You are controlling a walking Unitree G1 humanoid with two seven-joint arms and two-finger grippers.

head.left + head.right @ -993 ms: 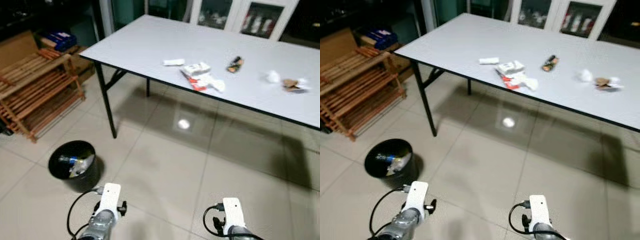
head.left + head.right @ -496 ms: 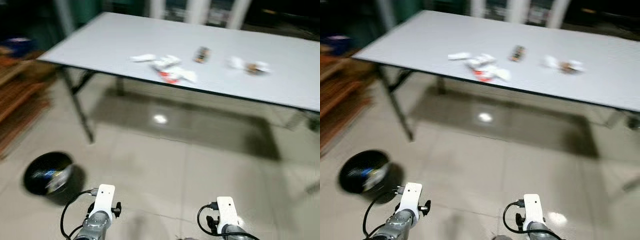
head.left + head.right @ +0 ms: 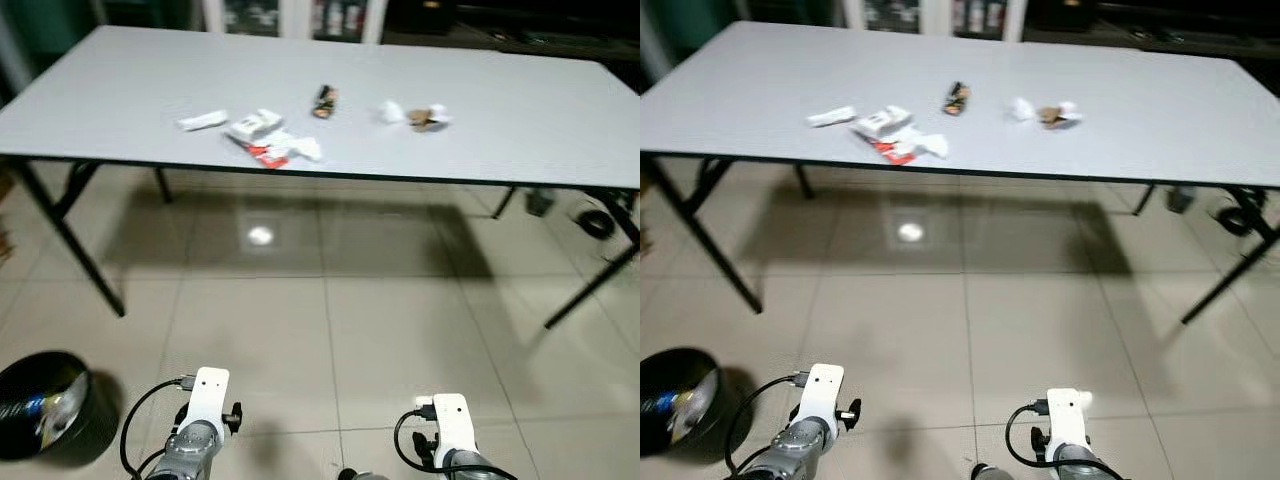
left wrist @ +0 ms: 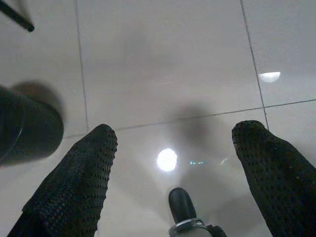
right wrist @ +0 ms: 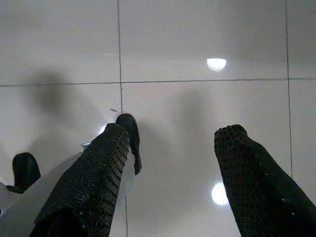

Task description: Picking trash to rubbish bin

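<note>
My silver arms carry white wrist blocks with looping black cables, and each gripper has dimpled black fingers [image 4: 74, 187].

Rubbish bin [image 3: 40, 405] cut by pic edge; table scraps [image 3: 272, 140] too small to ID.

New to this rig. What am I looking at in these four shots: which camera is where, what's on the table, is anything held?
It is a walking humanoid robot. The two wide pictures come from its head camera, looking down and forward. The white modules at the bottom edge sit on its two arms. Ahead stands a long grey table with trash on it: a white wrapper, a white and red packet pile, a dark snack wrapper and crumpled paper with a brown scrap. A black rubbish bin sits on the floor at the robot's left.

The other two pictures look along each wrist. The left gripper and right gripper both hang open over bare tiles, holding nothing.
</note>
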